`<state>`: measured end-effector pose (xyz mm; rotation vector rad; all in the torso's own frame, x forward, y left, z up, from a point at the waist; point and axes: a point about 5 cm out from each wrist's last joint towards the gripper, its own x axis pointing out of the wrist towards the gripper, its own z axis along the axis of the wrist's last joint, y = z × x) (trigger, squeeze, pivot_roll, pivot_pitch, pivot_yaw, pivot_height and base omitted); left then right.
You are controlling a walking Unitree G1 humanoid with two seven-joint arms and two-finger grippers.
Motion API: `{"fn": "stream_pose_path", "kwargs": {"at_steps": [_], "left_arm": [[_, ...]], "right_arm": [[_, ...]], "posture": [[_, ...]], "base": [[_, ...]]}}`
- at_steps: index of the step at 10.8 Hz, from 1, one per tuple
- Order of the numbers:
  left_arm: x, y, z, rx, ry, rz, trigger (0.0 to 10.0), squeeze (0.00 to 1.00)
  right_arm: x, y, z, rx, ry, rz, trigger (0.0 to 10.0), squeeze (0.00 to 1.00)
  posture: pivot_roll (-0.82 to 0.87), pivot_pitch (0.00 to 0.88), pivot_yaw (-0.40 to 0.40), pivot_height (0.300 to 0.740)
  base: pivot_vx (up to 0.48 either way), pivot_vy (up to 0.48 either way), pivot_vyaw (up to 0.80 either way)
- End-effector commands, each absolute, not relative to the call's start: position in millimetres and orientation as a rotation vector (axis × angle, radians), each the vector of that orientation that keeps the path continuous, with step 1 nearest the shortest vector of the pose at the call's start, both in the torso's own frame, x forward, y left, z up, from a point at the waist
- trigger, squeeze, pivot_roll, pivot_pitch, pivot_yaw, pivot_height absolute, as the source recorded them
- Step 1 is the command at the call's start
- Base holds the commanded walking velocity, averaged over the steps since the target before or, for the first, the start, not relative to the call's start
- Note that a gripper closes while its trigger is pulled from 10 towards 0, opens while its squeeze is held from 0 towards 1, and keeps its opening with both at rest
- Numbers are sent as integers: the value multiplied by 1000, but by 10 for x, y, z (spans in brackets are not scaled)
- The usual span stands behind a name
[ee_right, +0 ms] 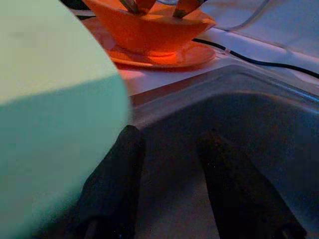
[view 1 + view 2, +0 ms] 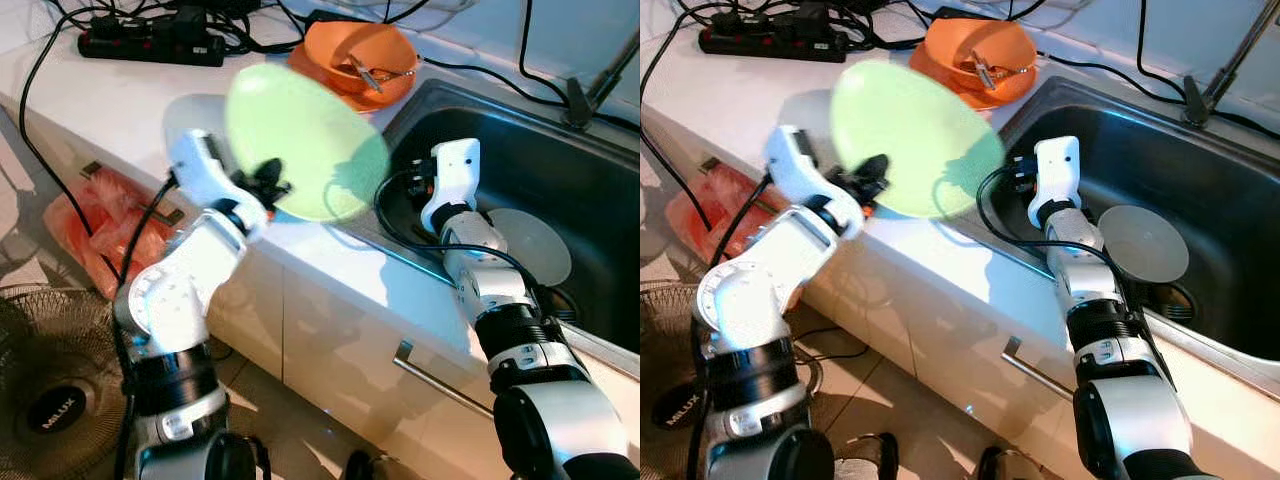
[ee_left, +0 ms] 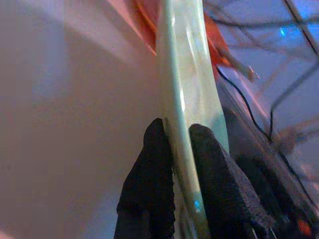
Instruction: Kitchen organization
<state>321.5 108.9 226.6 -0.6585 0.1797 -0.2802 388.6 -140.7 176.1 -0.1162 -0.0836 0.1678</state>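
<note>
The left gripper (image 3: 174,137) is clamped on the rim of a pale green plate (image 2: 300,140), held tilted above the counter (image 2: 120,100) beside the sink (image 2: 560,170). The right gripper (image 1: 169,144), fingers parted and empty, hovers over the sink.

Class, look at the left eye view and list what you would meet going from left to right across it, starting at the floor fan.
Fan → red bag → left gripper pinching the green plate → orange bowl → right gripper at the sink's edge → grey plate in the sink.
</note>
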Motion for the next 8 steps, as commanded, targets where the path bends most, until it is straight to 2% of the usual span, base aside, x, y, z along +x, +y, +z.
{"fn": "stream_pose_path", "kwargs": {"at_steps": [1, 4, 8], "left_arm": [[3168, 951, 2252, -540, 185, -329, 10000, 0], [3091, 830, 2420, -441, 85, -434, 10000, 0], [3054, 777, 2421, -375, 64, -477, 10000, 0]], "right_arm": [[3908, -1453, 1788, -127, -74, 161, 10000, 0], [3921, -1549, 1812, -135, -77, 129, 10000, 0], [3940, -1761, 1903, -148, -101, 54, 10000, 0]], "posture": [[112, 148, -63, 740], [111, 131, -56, 740], [111, 104, -47, 740]], "base": [[0, 0, 0], [0, 0, 0], [0, 0, 0]]}}
